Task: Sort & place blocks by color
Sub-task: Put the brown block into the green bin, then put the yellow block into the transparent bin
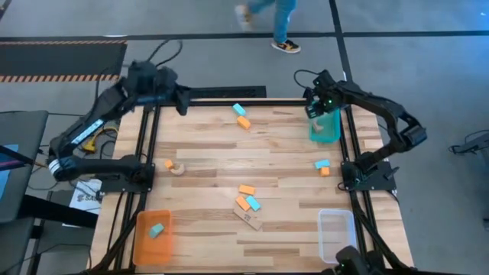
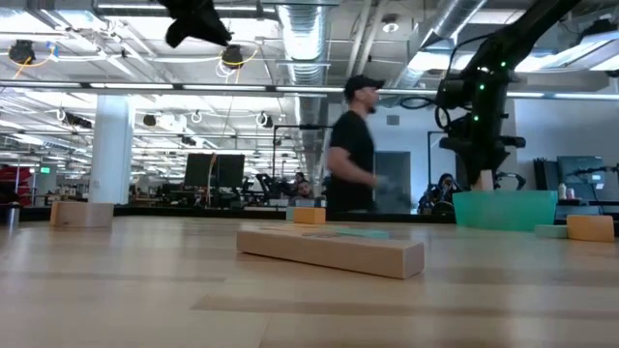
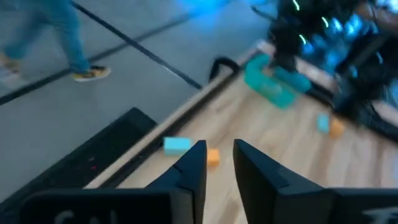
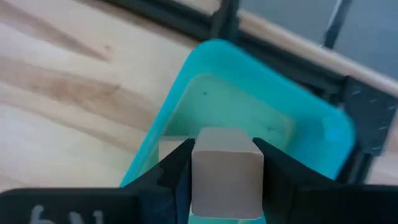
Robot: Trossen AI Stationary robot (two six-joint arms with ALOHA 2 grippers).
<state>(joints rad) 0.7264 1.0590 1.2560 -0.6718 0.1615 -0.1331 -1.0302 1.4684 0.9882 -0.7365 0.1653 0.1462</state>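
My right gripper [image 1: 316, 109] hovers over the teal tray [image 1: 325, 128] at the table's far right and is opening around a plain tan wood block [image 4: 224, 168]. A second tan piece [image 4: 169, 148] lies inside that tray. My left gripper [image 3: 221, 163] is open and raised above the far left edge, touching nothing. Loose blocks lie flat on the table: teal [image 1: 238, 109] and orange [image 1: 244, 121] far centre, orange [image 1: 169, 163] beside a tan piece [image 1: 178, 169] at left, teal [image 1: 322, 163] and orange [image 1: 325, 171] at right, and a cluster [image 1: 246, 200] near centre. My right gripper has the tan block between its two fingers [image 4: 177, 171], one on each opposite side face [image 4: 198, 177]. The fingers come from above, pointing down into the teal tray. The block is lifted clear, above the tray's floor [image 4: 236, 115].
An orange tray [image 1: 141, 244] at the near left holds one teal block [image 1: 157, 230]. A clear tray [image 1: 336, 233] sits at the near right. A long tan block [image 1: 248, 218] lies near centre. A person walks on the floor beyond the far edge [image 1: 279, 23].
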